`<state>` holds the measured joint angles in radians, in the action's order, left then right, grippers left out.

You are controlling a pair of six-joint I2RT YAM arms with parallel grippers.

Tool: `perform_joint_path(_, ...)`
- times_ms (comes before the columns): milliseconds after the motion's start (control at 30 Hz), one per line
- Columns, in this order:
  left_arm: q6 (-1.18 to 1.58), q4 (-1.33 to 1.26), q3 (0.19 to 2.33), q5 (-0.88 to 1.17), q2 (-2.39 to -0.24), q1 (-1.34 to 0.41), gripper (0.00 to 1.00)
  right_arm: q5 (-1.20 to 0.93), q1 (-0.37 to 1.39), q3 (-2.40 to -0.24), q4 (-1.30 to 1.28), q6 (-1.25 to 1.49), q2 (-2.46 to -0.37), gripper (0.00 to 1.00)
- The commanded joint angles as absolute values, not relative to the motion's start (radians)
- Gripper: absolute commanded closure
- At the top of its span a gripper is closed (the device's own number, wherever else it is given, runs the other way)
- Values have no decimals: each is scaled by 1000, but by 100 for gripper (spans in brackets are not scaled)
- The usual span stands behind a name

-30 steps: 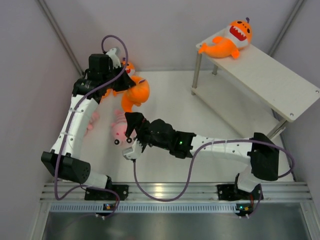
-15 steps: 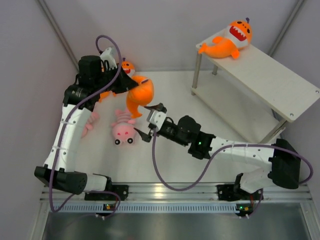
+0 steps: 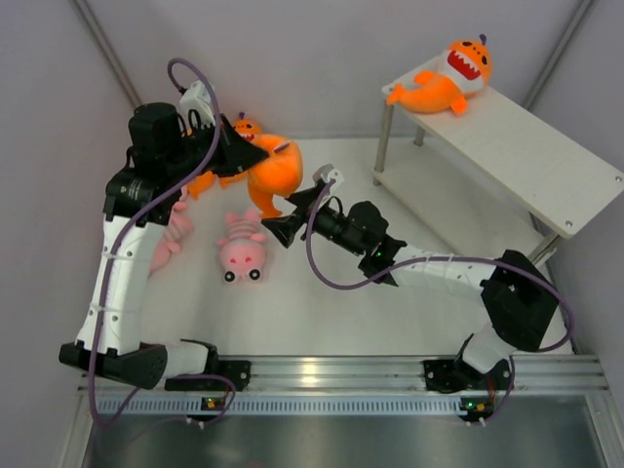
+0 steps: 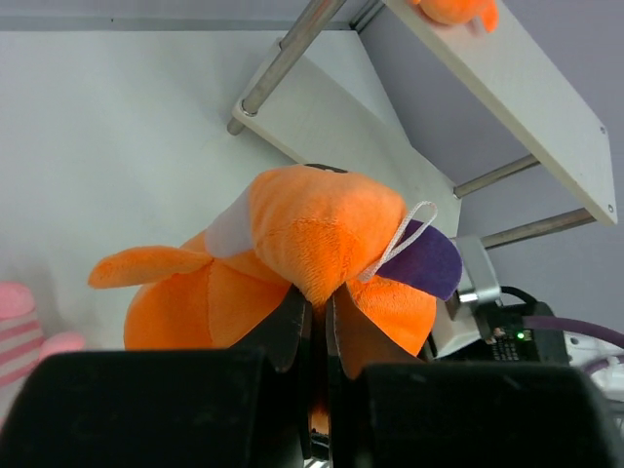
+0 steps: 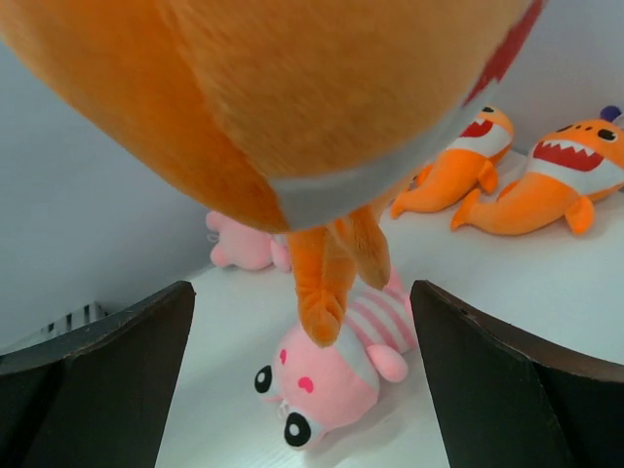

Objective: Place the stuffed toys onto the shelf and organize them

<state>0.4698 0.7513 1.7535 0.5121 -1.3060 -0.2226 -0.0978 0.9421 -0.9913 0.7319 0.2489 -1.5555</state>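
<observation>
Orange shark plush (image 3: 276, 174) hangs clear of the table (image 3: 322, 292), clamped in my left gripper (image 4: 317, 310). My right gripper (image 3: 290, 215) has swung away from the pink plush (image 3: 242, 257) and now gapes wide just beneath the shark, so I judge a handover toward the shelf (image 3: 531, 156), well off right, is next.

Plain grey walls (image 3: 322, 49) around white table (image 3: 331, 312)
</observation>
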Motion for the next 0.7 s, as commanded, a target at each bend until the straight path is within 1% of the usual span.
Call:
perform_joint_path(0,494,686,1805,546,-1279,-224,100,-117,943,-1029,917,368,-1595,7)
perform_joint_path(67,499,687,1805,551,-1281,-224,100,-114,943,-1045,952,386,-1629,7)
perform_joint_path(167,506,687,1804,561,-1278,-224,100,-109,943,-1069,1012,402,-1670,10)
perform_joint_path(200,508,687,1804,563,-1278,-224,100,-109,943,-1083,1018,408,-1681,15)
perform_joint_path(267,508,686,1805,563,-1278,-224,100,-104,943,-1095,1031,422,-1701,30)
perform_joint_path(300,508,686,1805,561,-1278,-224,100,-100,940,-1092,1040,428,-1703,45)
perform_joint_path(367,505,687,1802,560,-1275,-222,100,-98,936,-1065,1066,426,-1683,58)
perform_joint_path(400,497,686,1801,555,-1275,-222,100,-88,934,-1052,1060,423,-1666,73)
perform_joint_path(467,482,686,1804,537,-1275,-222,100,-63,928,-1032,1014,391,-1600,92)
perform_joint_path(500,451,687,1809,529,-1276,-222,91,-23,927,-1022,912,373,-1568,100)
perform_joint_path(533,436,687,1813,520,-1275,-222,70,-9,927,-1023,857,350,-1505,100)
perform_joint_path(567,417,686,1818,499,-1279,-222,59,-6,925,-1034,786,295,-1473,100)
perform_joint_path(600,385,689,1825,489,-1281,-222,51,49,927,-1045,716,269,-1442,100)
perform_joint_path(633,371,689,1830,480,-1281,-222,43,66,925,-1058,557,246,-1380,100)
perform_joint_path(667,361,689,1833,457,-1279,-222,29,83,919,-1089,484,200,-1350,100)
